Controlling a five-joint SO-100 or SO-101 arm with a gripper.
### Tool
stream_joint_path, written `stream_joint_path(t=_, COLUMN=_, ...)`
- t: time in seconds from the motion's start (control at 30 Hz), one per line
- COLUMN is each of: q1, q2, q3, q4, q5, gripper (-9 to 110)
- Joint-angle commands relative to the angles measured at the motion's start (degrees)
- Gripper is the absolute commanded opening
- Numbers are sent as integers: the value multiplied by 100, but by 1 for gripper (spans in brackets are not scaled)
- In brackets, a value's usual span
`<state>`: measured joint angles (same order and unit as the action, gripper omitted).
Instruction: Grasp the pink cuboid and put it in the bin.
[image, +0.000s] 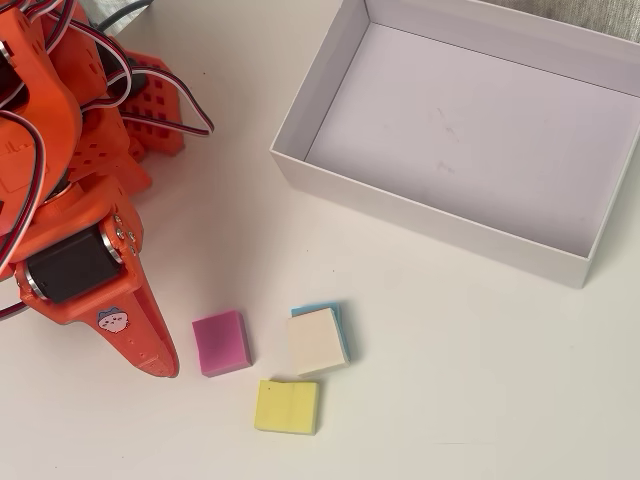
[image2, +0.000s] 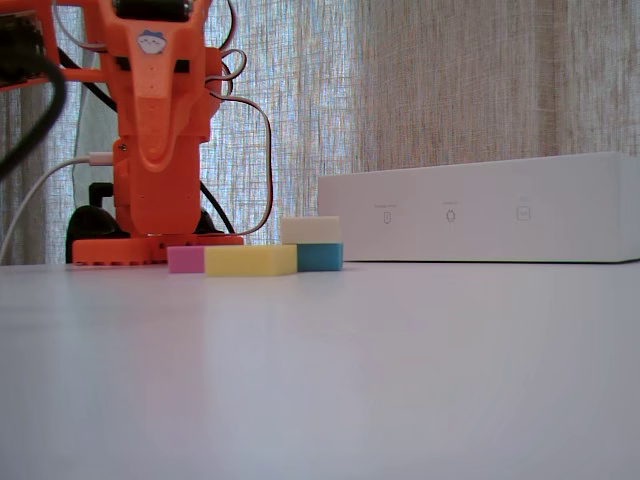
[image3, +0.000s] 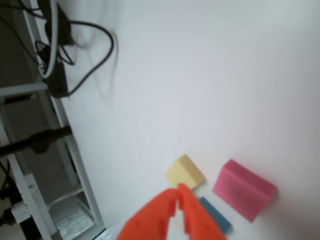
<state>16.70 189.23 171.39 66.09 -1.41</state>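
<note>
The pink cuboid (image: 221, 342) lies flat on the white table, also visible in the fixed view (image2: 185, 260) and the wrist view (image3: 243, 196). My orange gripper (image: 165, 368) hangs just left of it in the overhead view, apart from it and above the table (image2: 160, 165). In the wrist view its fingers meet at the tips (image3: 177, 191), shut with nothing between them. The bin (image: 420, 215), a shallow white box with nothing in it, stands at the upper right; its long wall shows in the fixed view (image2: 480, 210).
A yellow block (image: 287, 406) lies just right of and below the pink one. A cream-topped blue block (image: 319, 340) sits right of the pink one. The arm's base and cables (image: 150, 110) fill the upper left. Cables and a shelf frame (image3: 50, 75) show in the wrist view.
</note>
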Motion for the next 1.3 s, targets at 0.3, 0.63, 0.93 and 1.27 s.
stream_joint_path(t=0.3, q1=-123, q2=26, q3=-26, q4=9, q5=-132, gripper=-8)
stream_joint_path(t=0.63, q1=-141, q2=-53, q3=35, q4=-448, q5=-123, gripper=-3)
stream_joint_path(t=0.93, q1=-554, q2=-2777, q3=-4140, q4=-334, q5=1336, gripper=11)
stream_joint_path(t=1.27, q1=-1274, q2=-5089, q3=-8262, q4=1986, q5=3085, gripper=15)
